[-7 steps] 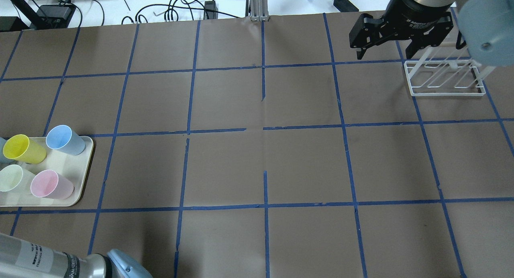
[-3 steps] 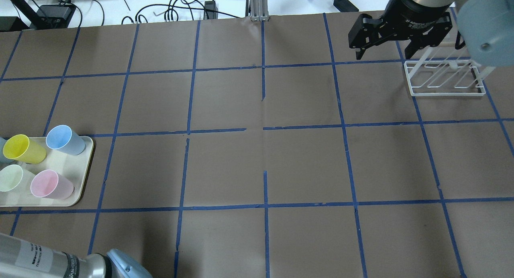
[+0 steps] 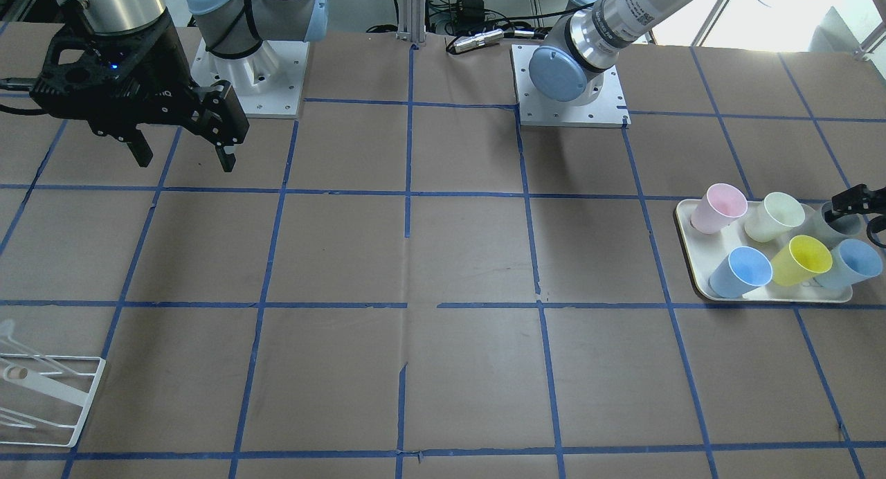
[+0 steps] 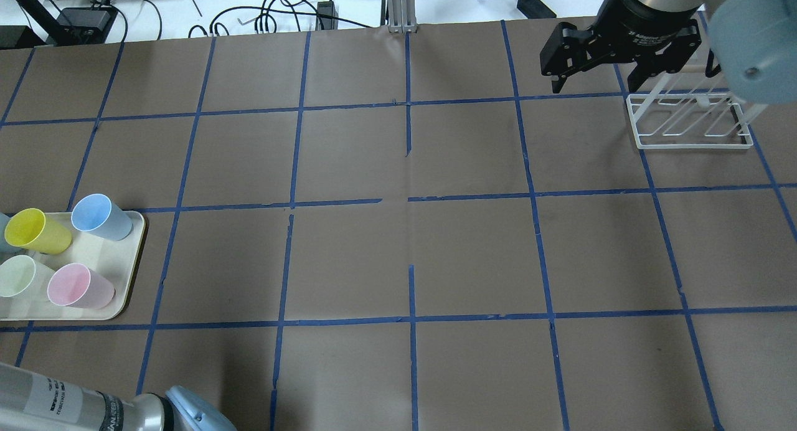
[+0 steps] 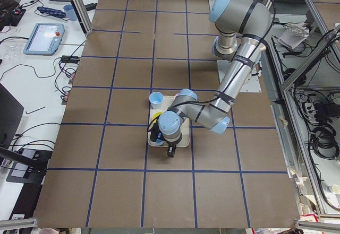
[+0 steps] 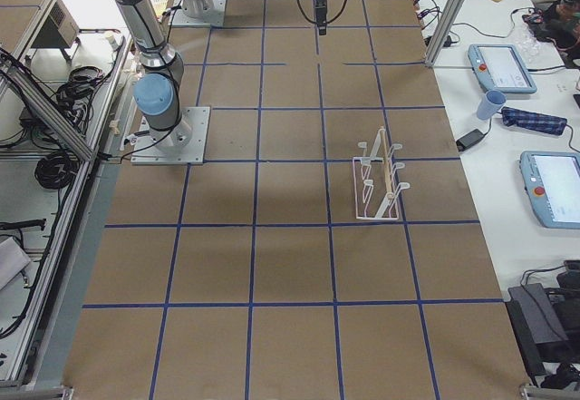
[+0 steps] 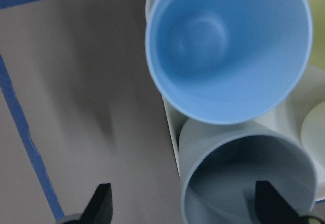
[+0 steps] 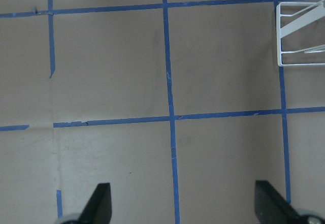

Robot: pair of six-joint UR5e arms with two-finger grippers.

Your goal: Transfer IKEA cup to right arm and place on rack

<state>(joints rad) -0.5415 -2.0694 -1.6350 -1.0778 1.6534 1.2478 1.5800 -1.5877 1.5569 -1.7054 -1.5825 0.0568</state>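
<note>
The pale grey IKEA cup (image 7: 249, 181) stands upright at the tray's end corner, next to a light blue cup (image 7: 228, 46). It also shows in the front view (image 3: 833, 221). My left gripper (image 7: 183, 209) is open low over it: one finger (image 7: 101, 203) is outside the cup over the table, the other finger (image 7: 266, 203) is over the cup's mouth. It shows at the front view's right edge (image 3: 853, 203). My right gripper (image 4: 591, 82) is open and empty, hanging above the table just left of the white wire rack (image 4: 688, 123).
The cream tray (image 3: 686, 247) holds pink (image 3: 720, 208), cream-green (image 3: 774, 216), blue (image 3: 740, 271), yellow (image 3: 801, 259) and light blue (image 3: 855, 263) cups close together. The rack (image 3: 41, 396) holds nothing. Brown paper with blue tape lines covers the table.
The right gripper has not moved, still open. The left arm's visible part has shifted a little. Cups and rack have not moved.
</note>
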